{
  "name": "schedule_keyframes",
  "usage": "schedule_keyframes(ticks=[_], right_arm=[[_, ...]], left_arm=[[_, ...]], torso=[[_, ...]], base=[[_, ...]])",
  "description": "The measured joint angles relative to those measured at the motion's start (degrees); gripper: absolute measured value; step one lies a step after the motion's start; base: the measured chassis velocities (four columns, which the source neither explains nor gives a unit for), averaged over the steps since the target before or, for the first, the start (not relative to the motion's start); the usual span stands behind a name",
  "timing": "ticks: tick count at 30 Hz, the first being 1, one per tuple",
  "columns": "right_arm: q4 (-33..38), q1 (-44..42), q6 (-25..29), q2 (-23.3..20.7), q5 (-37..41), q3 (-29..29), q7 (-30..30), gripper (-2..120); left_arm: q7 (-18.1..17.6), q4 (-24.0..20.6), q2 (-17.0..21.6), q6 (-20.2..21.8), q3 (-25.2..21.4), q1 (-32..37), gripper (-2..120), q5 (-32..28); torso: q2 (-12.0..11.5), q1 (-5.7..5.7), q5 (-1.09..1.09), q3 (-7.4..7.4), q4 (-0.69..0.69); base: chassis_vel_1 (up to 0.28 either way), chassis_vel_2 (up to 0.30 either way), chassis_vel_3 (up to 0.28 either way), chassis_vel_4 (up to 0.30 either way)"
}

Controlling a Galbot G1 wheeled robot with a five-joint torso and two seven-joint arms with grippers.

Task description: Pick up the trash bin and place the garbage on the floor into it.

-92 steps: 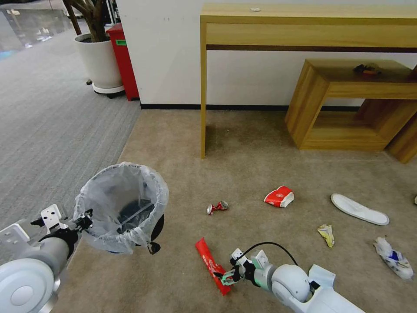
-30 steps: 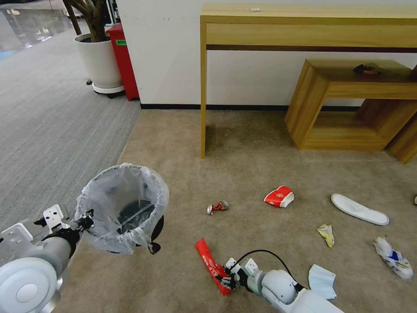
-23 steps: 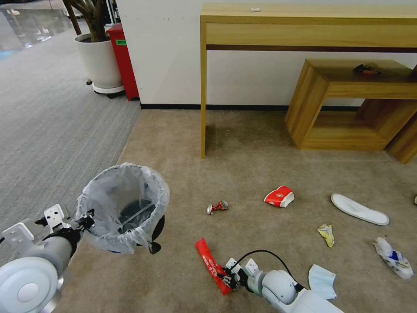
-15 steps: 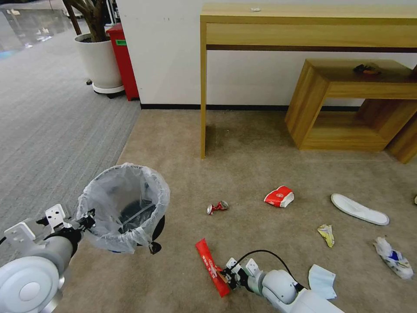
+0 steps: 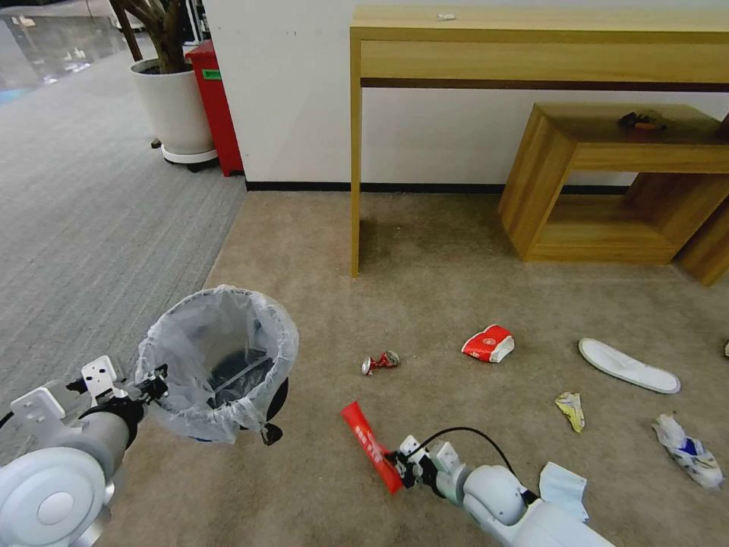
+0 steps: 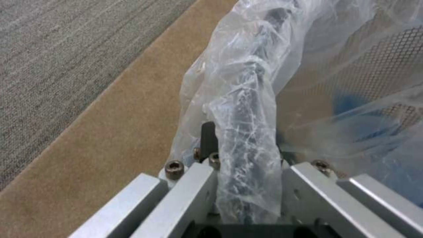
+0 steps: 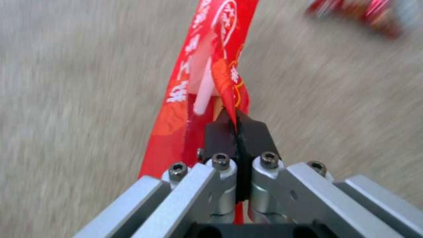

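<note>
The trash bin (image 5: 220, 365) — small, round and black, lined with a crinkly translucent white bag — hangs just above the floor (image 5: 425, 296) near the edge where the beige carpet meets the grey ribbed carpet (image 5: 83, 220), the left end effector (image 5: 152, 384) clamped on its bagged rim. The right end effector (image 5: 400, 465) is closed tight on one end of a long red wrapper (image 5: 370, 445). Half a second ago the wrapper lay flat; now its far end is raised and shifted toward the crushed red can (image 5: 380, 362) — the other litter lies unchanged.
</note>
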Motion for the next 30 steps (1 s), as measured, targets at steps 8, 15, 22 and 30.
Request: schedule_keyframes(ticks=[8,15,22,30], right_arm=[[9.9,-1.86,4.66,-2.58,5.03,6.34,1.36,0],[16.84,-1.81,5.3,-3.7,9.46,10.89,1.32,0],[21.51,-0.93,7.49,-4.04,13.32,13.52,0.08,0],[24.17,1.44,10.9,-4.27,18.32,13.85,-2.73,0]], left_arm=[[0.39,0.51,0.78,0.0,2.03,0.26,0,1.82],[0.68,0.58,1.45,0.0,3.32,0.95,0,3.17],[0.91,0.51,2.63,0.0,4.58,2.0,0,4.13],[0.96,0.32,6.09,0.0,6.87,2.94,0,4.03]], torso=[[0.0,0.0,-0.01,0.0,0.0],[0.0,0.0,-0.01,0.0,0.0],[0.0,0.0,-0.01,0.0,0.0],[0.0,0.0,-0.01,0.0,0.0]], base=[[0.0,0.0,0.0,0.0],[0.0,0.0,0.0,0.0],[0.0,0.0,0.0,0.0],[0.0,0.0,0.0,0.0]])
